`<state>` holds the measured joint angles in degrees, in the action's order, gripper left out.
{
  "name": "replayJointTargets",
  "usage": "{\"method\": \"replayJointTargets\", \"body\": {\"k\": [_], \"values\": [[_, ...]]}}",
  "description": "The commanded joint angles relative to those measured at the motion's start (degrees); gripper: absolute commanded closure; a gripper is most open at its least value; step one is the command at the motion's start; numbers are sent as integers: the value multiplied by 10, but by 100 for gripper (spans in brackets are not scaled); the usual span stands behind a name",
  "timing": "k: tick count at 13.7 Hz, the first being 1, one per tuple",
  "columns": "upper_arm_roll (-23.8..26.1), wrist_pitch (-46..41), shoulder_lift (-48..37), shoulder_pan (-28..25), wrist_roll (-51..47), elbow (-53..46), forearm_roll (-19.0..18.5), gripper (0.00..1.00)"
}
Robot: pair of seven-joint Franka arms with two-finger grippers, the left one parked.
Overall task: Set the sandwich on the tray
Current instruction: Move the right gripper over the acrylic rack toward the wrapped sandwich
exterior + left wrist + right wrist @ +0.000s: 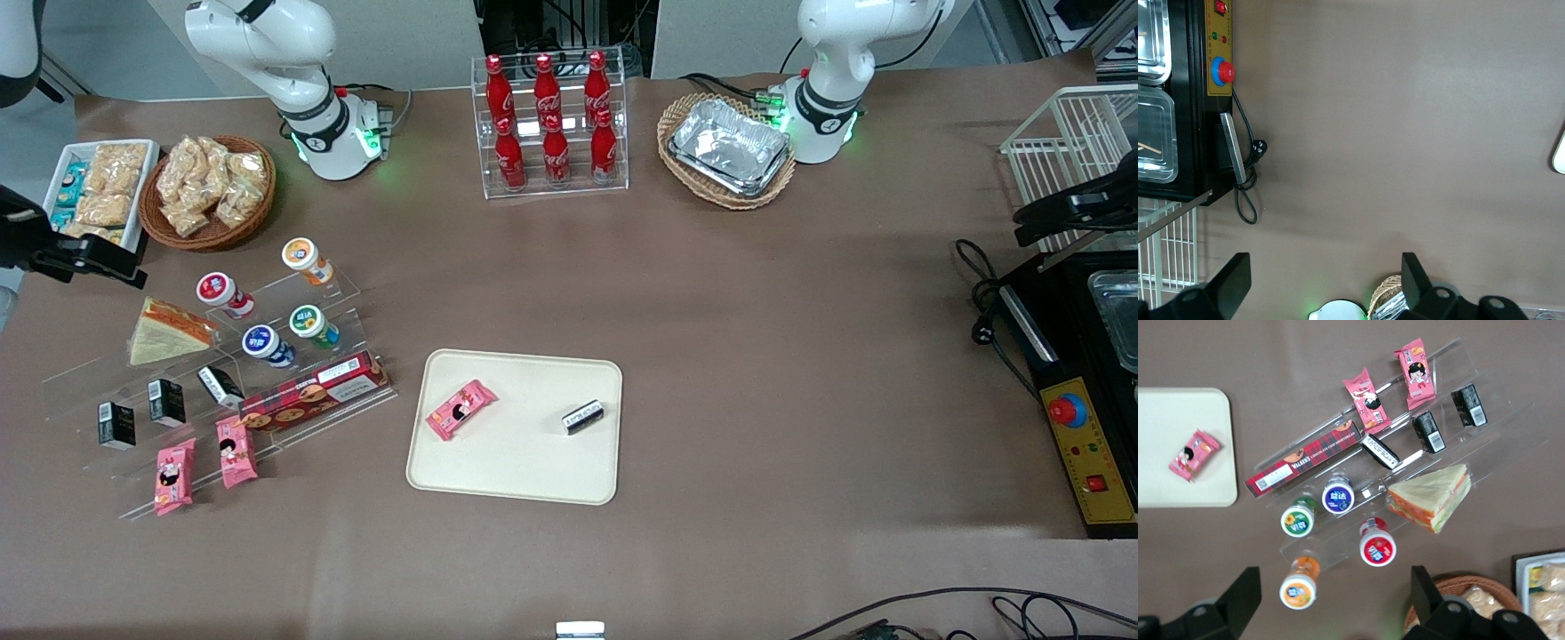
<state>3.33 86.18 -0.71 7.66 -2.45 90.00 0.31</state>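
Gripper (105,263): hangs above the table at the working arm's end, just beside the white snack tray (62,169) and somewhat farther from the front camera than the sandwich. In the wrist view its two fingers (1248,587) stand wide apart with nothing between them.

Sandwich (169,333): a triangular wedge in clear wrap, with pale bread and an orange-red filling edge. It lies on the upper step of the clear acrylic display stand (338,293), toward the working arm's end, beside the red-lidded tub (222,293). The wrist view shows it (1431,497) clear of both fingers and untouched.

Tray (524,467): cream-beige with rounded corners, flat on the brown table near mid-table, well apart from the sandwich. It carries a pink snack packet (460,409) and a small black packet (583,416), which lie apart from each other. The sandwich is not yet on it.

Stand contents: three more round tubs. The red tartan biscuit box (316,391) lies along a lower step, on the end nearest the tray. There are three small black packets, and two pink snack packets (204,464) on the lowest step, nearest the front camera.

A wicker basket of bagged snacks (206,191) sits beside the white snack tray, farther from the camera than the stand.
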Motion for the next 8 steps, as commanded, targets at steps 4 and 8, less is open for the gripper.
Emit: {"method": "replayJointTargets", "body": {"k": [4,8], "values": [[-7,-27,-5,40,310,-4,3,0],[-16,-27,-2,48,533,1,0,0]]}}
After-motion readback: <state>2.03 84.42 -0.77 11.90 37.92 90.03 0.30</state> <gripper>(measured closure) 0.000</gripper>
